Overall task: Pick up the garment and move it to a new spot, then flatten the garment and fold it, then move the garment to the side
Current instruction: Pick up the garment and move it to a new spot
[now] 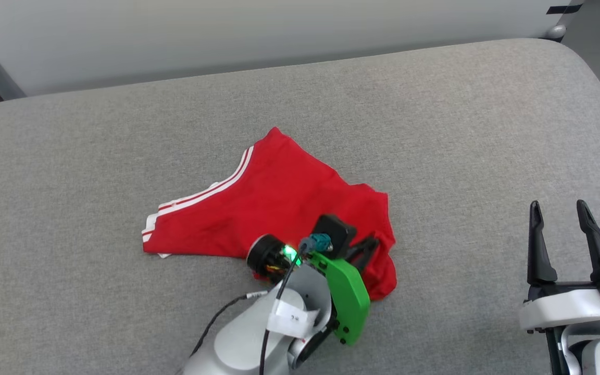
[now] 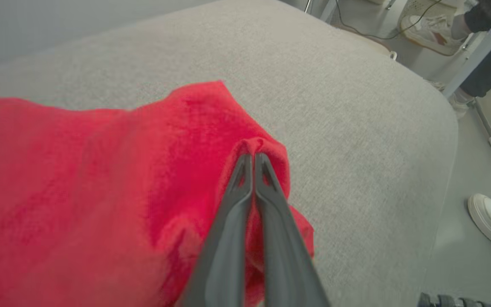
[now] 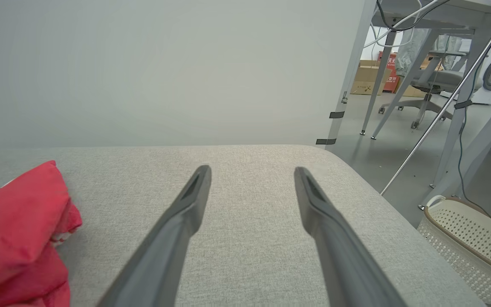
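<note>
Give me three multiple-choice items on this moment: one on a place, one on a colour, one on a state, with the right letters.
1. Where is the right gripper relative to the garment?
A. Over its middle.
B. Apart from it, on its right, over the bare grey surface.
C. Pinned under it.

2. What colour are the stripes on the garment?
A. White.
B. Black.
C. Yellow.

3. How is the left gripper?
A. Wide open above the cloth.
B. Shut on nothing.
C. Shut on a pinch of the garment.

Answers:
1 B, in the head view its fingers stand over bare surface, well clear of the cloth.
2 A, white bands run along the red seam.
3 C, the left wrist view shows red cloth bunched between closed fingertips.
</note>
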You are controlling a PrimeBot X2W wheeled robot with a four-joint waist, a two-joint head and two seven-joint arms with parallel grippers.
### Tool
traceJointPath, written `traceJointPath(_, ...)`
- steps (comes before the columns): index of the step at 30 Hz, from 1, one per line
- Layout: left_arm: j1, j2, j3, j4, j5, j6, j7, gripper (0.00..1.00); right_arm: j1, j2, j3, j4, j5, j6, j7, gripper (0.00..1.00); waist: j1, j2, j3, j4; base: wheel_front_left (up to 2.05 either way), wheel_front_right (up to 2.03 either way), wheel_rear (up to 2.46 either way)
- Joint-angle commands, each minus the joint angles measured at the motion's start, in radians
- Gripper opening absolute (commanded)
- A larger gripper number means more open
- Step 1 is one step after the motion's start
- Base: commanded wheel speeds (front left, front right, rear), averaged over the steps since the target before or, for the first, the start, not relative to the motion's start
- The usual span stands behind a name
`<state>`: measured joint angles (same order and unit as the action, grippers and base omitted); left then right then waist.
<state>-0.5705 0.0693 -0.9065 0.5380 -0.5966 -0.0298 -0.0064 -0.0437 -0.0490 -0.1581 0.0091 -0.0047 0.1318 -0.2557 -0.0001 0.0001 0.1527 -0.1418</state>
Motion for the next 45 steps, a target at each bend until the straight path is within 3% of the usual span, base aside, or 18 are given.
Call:
traceJointPath(1, 0.020, -0.006, -0.009, 0.018, -0.006, -0.011, 0.000, 1.00, -0.011, -0.001, 0.007, 0.005, 0.008, -0.001, -0.006, 1.00, 0.0001, -0.0001, 0.005, -0.001, 0.00, 0.00, 0.00)
traceJointPath(13, -0.014, -0.012, 0.027, 0.043, -0.045, -0.025, -0.190, 1.00, 0.010, -0.001, 0.014, 0.028, -0.002, -0.001, -0.006, 1.00, 0.0001, -0.0001, -0.063, 0.093, 0.00, 0.00, 0.00)
traceJointPath(19, -0.030, 0.067, 0.089, -0.015, -0.013, 0.001, -0.243, 1.00, 0.037, -0.001, 0.010, 0.036, -0.016, -0.001, -0.006, 1.00, 0.0001, -0.0001, -0.125, 0.157, 0.00, 0.00, 0.00)
traceJointPath(24, 0.031, 0.153, 0.233, -0.154, 0.004, 0.063, -0.254, 1.00, 0.059, -0.001, 0.019, 0.038, -0.017, -0.001, -0.005, 1.00, 0.0001, -0.0001, -0.158, 0.192, 0.00, 0.00, 0.00)
traceJointPath(30, 0.240, 0.206, 0.426, -0.344, 0.063, 0.088, -0.255, 1.00, 0.081, -0.001, 0.027, 0.040, -0.010, -0.001, -0.004, 1.00, 0.0001, -0.0001, -0.170, 0.214, 0.00, 0.00, 0.00)
traceJointPath(35, 0.435, 0.165, 0.557, -0.439, 0.153, 0.052, -0.255, 1.00, 0.097, -0.001, 0.037, 0.046, -0.006, -0.001, -0.003, 1.00, 0.0001, -0.0001, -0.170, 0.229, 0.00, 0.00, 0.00)
traceJointPath(45, 0.526, 0.049, 0.653, -0.433, 0.290, -0.027, -0.255, 1.00, 0.104, -0.001, 0.056, 0.066, 0.005, -0.001, -0.004, 1.00, 0.0001, -0.0001, -0.175, 0.232, 0.00, 0.00, 0.00)
